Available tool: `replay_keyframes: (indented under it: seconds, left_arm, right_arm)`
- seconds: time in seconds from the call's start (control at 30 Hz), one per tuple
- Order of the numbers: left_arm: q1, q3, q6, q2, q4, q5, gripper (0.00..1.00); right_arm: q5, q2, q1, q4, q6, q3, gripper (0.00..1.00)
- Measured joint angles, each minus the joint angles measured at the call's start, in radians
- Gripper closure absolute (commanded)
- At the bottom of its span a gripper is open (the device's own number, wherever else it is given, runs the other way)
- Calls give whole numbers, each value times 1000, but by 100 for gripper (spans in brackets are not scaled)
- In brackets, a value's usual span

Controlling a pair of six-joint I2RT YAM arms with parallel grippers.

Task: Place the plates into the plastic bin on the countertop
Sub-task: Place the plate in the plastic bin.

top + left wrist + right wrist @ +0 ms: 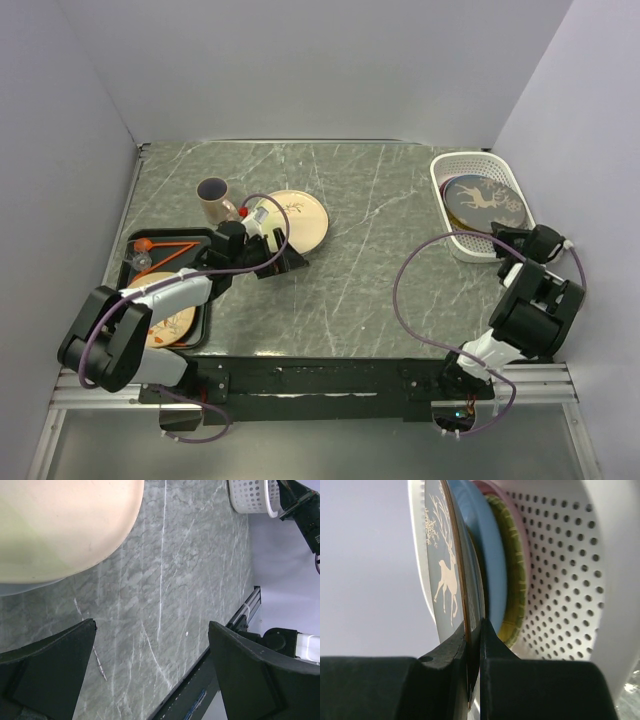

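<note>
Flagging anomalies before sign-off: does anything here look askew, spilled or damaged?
Nothing stands out. The dark plate lies on the stack in the plastic bin, its rim pinched by the right gripper; the beige plate and mug sit intact on the countertop.

left arm (170,292): stretched out low from its base, reaching forward and to the right

left gripper (278,262): jaws spread wide, nothing between the fingers (50,675), just hanging there

right arm (530,315): reaching forward and to the right from its base, elbow bent, wrist poking forward

right gripper (479,630): fingers squeezed almost together, pinching the rim of the dark plate (445,580)
</note>
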Motion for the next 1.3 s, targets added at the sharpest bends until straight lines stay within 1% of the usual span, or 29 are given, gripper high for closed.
replay_keyframes:
  seconds: [0.07,0.13,0.17,0.2,0.27,0.37,0.5,0.53,0.63,0.73,0.83,0.97,1.13,1.3]
  left_arm:
    - [-3,0,0,1,2,0,1]
    - [-6,0,0,1,10,1,1]
    - [-7,0,0,1,13,1,1]
    - [-7,0,0,1,14,1,1]
    - [-8,0,0,1,14,1,1]
    - [-10,0,0,1,14,1,1]
    - [-11,0,0,0,14,0,1]
    - [-11,0,0,-1,14,0,1]
    - [-12,0,-1,-12,14,0,1]
    - [-14,-3,-1,-33,13,0,1]
    - [-15,-10,0,-61,6,-2,1]
    - [-16,-14,0,-98,-10,-2,1]
    - [-16,-27,0,-135,-12,-8,1]
    - [-18,-40,-1,-153,-13,-11,1]
  right_arm:
    - [2,15,1,-2,-3,2,84]
    - [-2,23,5,-2,-3,8,71]
    - [-2,27,6,1,-4,14,51]
    - [-3,33,8,10,-3,21,43]
    - [-8,42,13,37,6,32,31]
    - [-20,51,23,64,2,50,23]
    - [-19,51,40,53,-17,60,16]
    - [-18,47,45,48,-23,60,13]
    - [-13,11,57,10,-39,58,9]
    - [-8,-70,64,-5,-51,37,5]
    - [-2,-182,64,-29,-56,-22,2]
    - [2,-332,64,-72,-65,-69,0]
    - [18,-495,64,-140,-89,-72,0]
    - [24,-558,64,-186,-106,-70,0]
